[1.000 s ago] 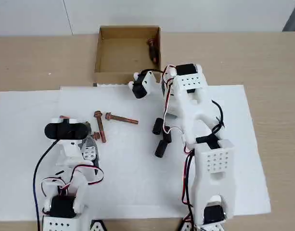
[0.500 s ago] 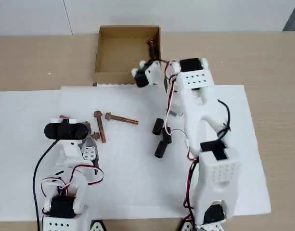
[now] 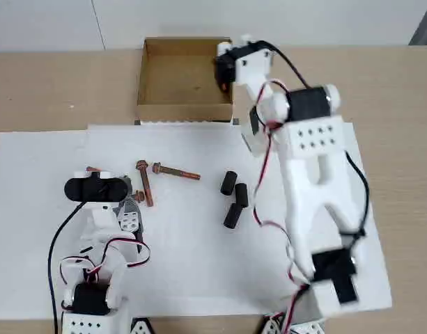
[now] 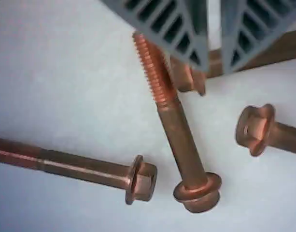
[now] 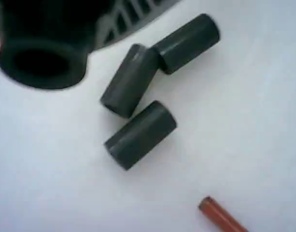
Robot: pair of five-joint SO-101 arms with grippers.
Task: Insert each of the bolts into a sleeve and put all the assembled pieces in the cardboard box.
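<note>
Several copper bolts lie on the white paper: one (image 3: 144,182) beside another (image 3: 175,171), with the same cluster (image 4: 179,135) under my left gripper (image 4: 214,67). That gripper (image 3: 135,209) hovers just above them, its fingers nearly together and nothing between them. Three black sleeves (image 3: 234,197) lie loose mid-paper and also appear below my right gripper (image 5: 138,96). My right gripper (image 5: 46,48) is shut on a fourth black sleeve (image 5: 41,65). In the high view the raised right arm's gripper (image 3: 252,132) hangs near the cardboard box (image 3: 185,111), covering its right edge.
White paper (image 3: 178,271) covers the wooden table (image 3: 53,90). The box stands at the paper's far edge, its left and middle floor bare. A bolt's tip (image 5: 218,215) lies a little way from the sleeves. Bare paper lies between the two arms' bases.
The right arm has risen and swung away from the paper's far edge; its upper end now overlaps the box's right side. The left arm and the loose parts have not moved.
</note>
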